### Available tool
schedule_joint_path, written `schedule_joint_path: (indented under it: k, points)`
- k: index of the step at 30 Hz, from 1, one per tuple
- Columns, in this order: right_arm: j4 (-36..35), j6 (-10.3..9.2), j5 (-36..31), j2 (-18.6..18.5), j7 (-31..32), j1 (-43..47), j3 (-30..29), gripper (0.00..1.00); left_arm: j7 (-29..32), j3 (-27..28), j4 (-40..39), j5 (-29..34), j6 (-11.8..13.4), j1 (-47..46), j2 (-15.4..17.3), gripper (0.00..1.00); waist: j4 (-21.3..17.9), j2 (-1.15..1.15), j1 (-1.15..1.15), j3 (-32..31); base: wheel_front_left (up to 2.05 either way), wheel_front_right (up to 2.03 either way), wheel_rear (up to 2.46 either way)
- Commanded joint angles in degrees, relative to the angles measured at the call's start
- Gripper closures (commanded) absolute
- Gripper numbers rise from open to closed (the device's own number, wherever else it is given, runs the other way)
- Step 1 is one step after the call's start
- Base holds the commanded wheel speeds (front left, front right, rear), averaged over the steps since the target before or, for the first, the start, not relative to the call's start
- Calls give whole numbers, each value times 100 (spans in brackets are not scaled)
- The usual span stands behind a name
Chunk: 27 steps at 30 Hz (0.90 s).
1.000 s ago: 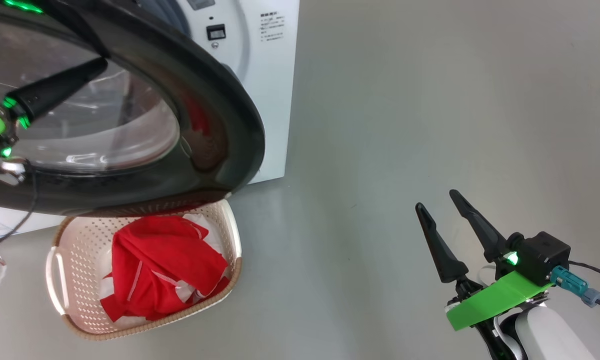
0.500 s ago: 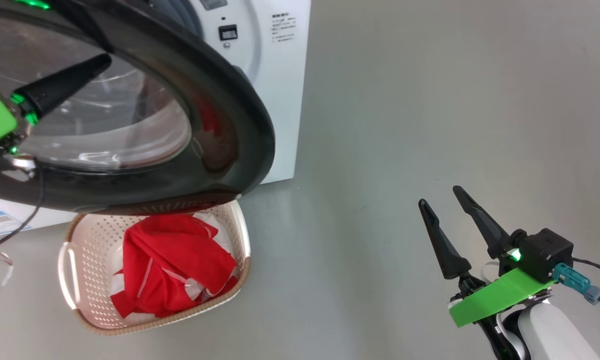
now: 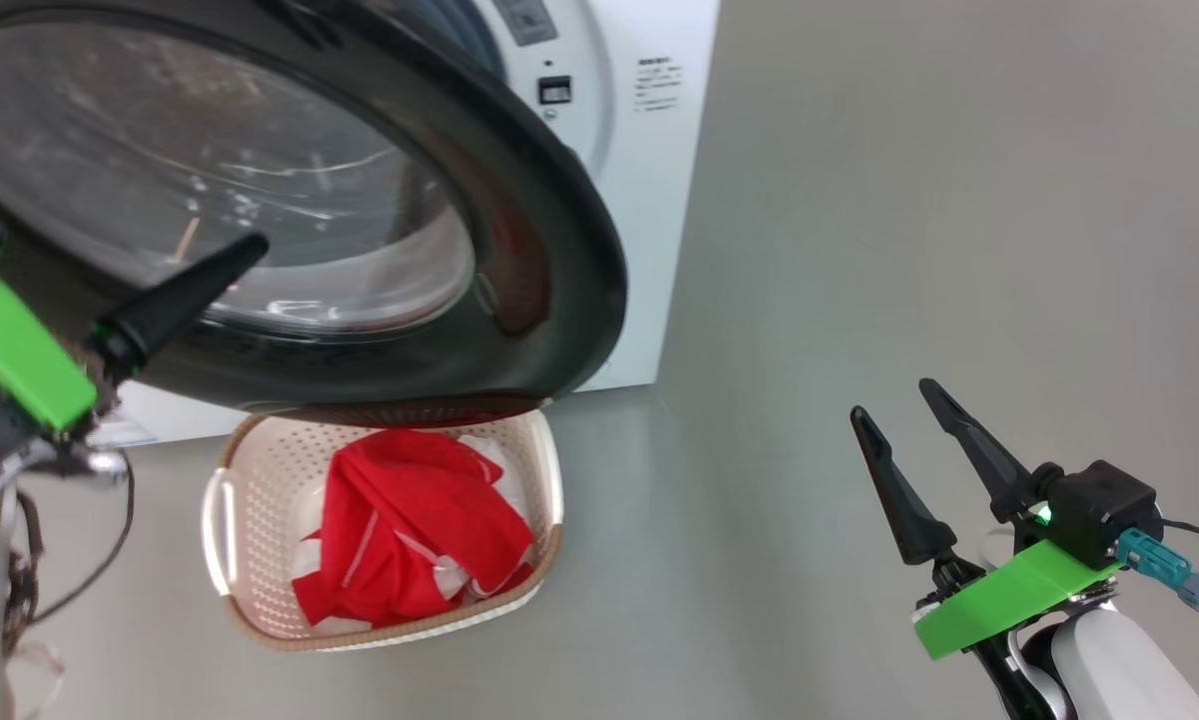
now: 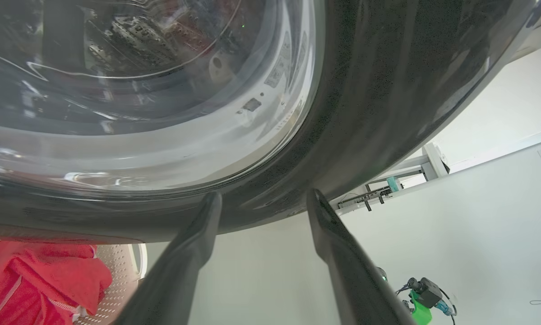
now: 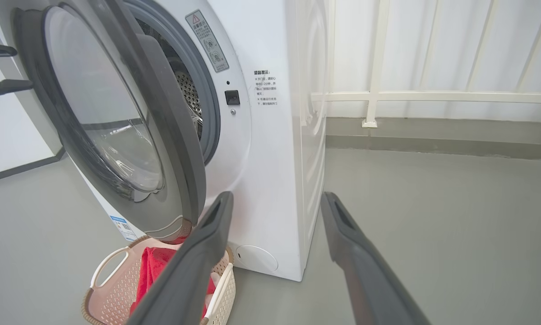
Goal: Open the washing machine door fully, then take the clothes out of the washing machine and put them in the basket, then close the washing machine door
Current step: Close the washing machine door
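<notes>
The washing machine door (image 3: 549,260) stands partly open over the basket (image 3: 259,520), which holds the red clothes (image 3: 409,530). My left gripper (image 4: 265,198) is open, its fingertips close under the door's black lower rim (image 4: 387,90); whether they touch it I cannot tell. One left finger (image 3: 179,300) shows across the glass. In the right wrist view both left fingers (image 5: 4,85) lie apart beside the door (image 5: 180,180). My right gripper (image 3: 894,400) hangs open and empty over the floor, well right of the washing machine (image 3: 649,200).
Grey floor stretches to the right of the washer (image 5: 275,158). A white railing (image 5: 432,97) and wall run behind it. The steel drum (image 5: 187,90) shows through the gap behind the door. The basket (image 5: 90,302) sits against the washer's front.
The head camera has swung, shifting the whole picture to the right. My left gripper now sits lower against the door's glass than before. The right gripper has stayed where it was.
</notes>
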Motion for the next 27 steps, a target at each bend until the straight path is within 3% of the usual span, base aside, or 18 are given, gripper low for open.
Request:
schedule_joint_path:
  k: [1, 14, 27]
  points:
    - [-109, 9, 28, -80, -28, 113, 68, 0, -209, 209, -220, 35, -59, 149, 366, 0, 203, 0, 0, -120, 0, 0, 0]
    - [-107, 9, 65, -172, -28, 452, -50, 0, -1563, 45, -295, 137, -59, 1667, 553, 0, 601, 0, 0, -336, 0, 0, 0]
    - [-122, 9, 115, -268, -28, 784, -185, 0, -3286, -246, 48, 144, -59, 2905, 655, 0, 632, 0, 0, -460, 0, 0, 0]
